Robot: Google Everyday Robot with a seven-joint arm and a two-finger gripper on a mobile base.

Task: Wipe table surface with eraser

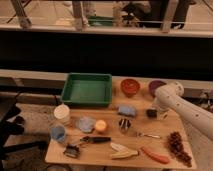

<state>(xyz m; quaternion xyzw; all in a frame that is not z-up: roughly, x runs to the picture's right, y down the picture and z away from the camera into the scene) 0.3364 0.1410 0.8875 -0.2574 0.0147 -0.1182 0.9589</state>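
Orange carrot (pixel 155 155) lies by the near right corner of the table surface (pixel 107 150). Farther back, near the right edge, the blackish eraser (pixel 151 113) sits at the gripper (pixel 156 111); whether its claw grips it, I cannot tell. Green tray (pixel 88 89) fills the far left.

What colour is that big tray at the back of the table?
Green: the tray, in the camera view. The gripper is over by the eraser.
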